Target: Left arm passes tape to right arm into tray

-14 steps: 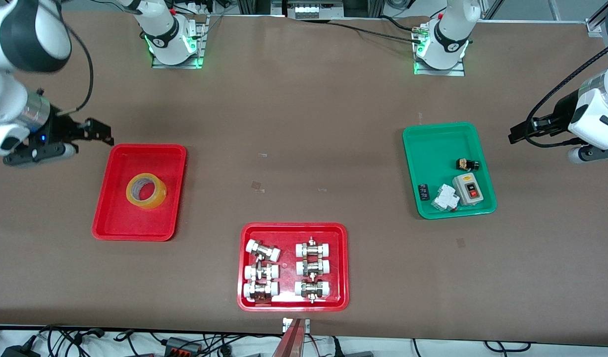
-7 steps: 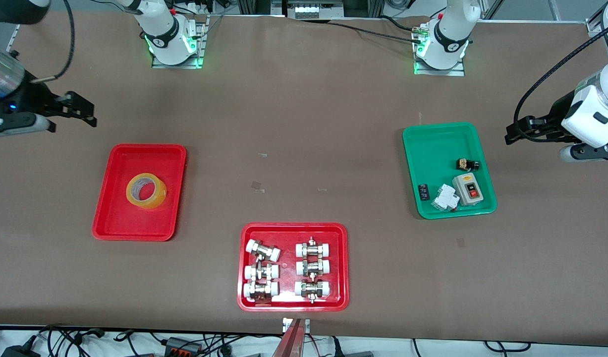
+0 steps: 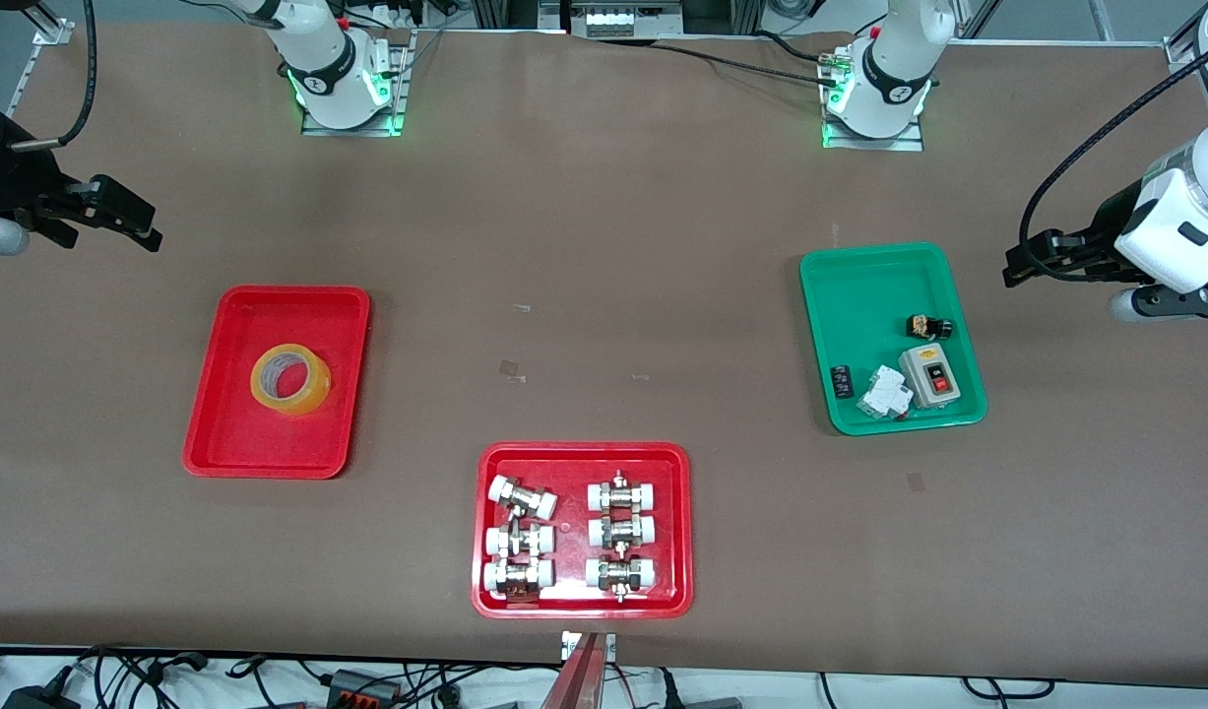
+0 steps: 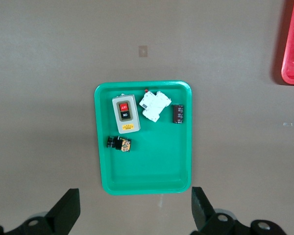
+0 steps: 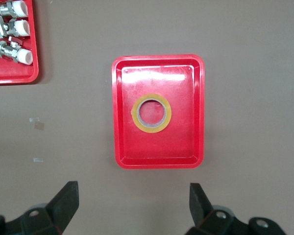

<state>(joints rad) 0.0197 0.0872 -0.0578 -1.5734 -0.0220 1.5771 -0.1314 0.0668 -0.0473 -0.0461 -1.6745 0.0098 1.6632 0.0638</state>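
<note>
The yellow tape roll (image 3: 290,378) lies flat in the plain red tray (image 3: 229,433) toward the right arm's end of the table; both also show in the right wrist view, the tape (image 5: 152,112) inside the tray (image 5: 125,142). My right gripper (image 3: 136,222) is open and empty, raised over bare table beside the tray's edge that lies farther from the front camera; its fingers frame bare table in the right wrist view (image 5: 132,203). My left gripper (image 3: 1025,266) is open and empty, raised over bare table beside the green tray, as its wrist view (image 4: 134,208) shows.
A green tray (image 3: 859,286) with a switch box (image 3: 929,377) and small parts sits toward the left arm's end. A red tray (image 3: 574,458) with white-capped metal fittings sits near the front edge. The arm bases stand along the table's edge farthest from the front camera.
My right gripper has risen and drawn away from the red tray toward the table's end. My left arm has barely moved. The tape has not moved.
</note>
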